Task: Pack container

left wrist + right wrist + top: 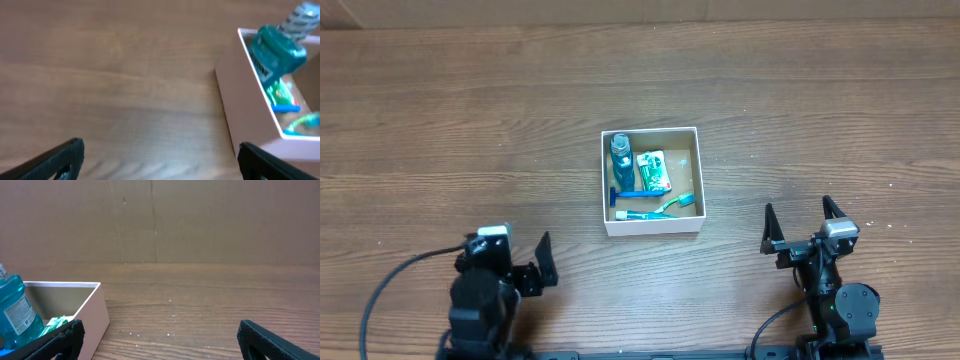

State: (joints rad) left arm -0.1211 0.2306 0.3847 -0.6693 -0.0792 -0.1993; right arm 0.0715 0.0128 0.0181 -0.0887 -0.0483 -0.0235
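Left gripper (161,147) and right gripper (160,326) both stand wide apart, empty. The container (652,228) sits ahead, between them. A careless reach could clip its thin wall and shove it, jostling the blue bottle (621,152), seemingly standing upright.

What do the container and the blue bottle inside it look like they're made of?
The container looks like matte cardboard: thin white walls, brown fibrous-looking floor. The blue bottle is probably glossy translucent plastic: its teal body lets light through in the wrist views, and it has a printed label.
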